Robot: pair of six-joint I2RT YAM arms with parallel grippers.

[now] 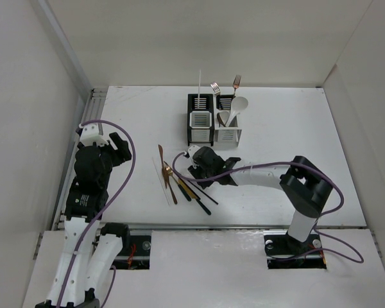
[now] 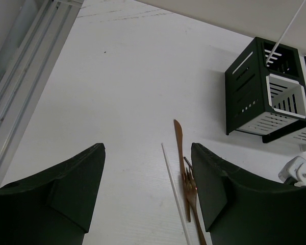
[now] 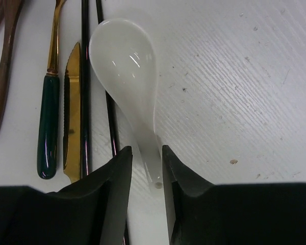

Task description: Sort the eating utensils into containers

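Right arm extends low from lower right to frame centre. The right gripper point(image 3: 147, 153) is part open around the handle of a white ceramic soup spoon point(image 3: 123, 56), which lies on the bench point(image 1: 295, 141) beside black chopsticks point(image 3: 85, 76). The left gripper point(image 2: 147, 149), at frame left, is spread wide above the bench. The caddies point(image 1: 212, 123) stand at upper centre.

My dark-bodied caddy point(image 1: 200, 122) and silver-grey caddy point(image 1: 228, 128) stand upright, joined side by side. A thin white chopstick point(image 1: 200, 82) stands in the dark one. A silver fork point(image 1: 215, 87), a copper fork point(image 1: 236, 81) and white soup spoons point(image 1: 237, 106) lean in the grey one.

In front of the caddies, loose pieces lie flat:
- a brown wooden piece point(image 2: 178, 140)
- a second copper fork point(image 2: 191, 196)
- a loose white chopstick point(image 2: 174, 194)
- black chopsticks point(image 3: 85, 76)
- a green-handled gold piece point(image 3: 48, 127)
- a gold knife point(image 3: 73, 112)

A white ceramic spoon point(image 3: 123, 61) lies bowl-up among them, its handle between the fingers of my right gripper point(image 3: 147, 158).
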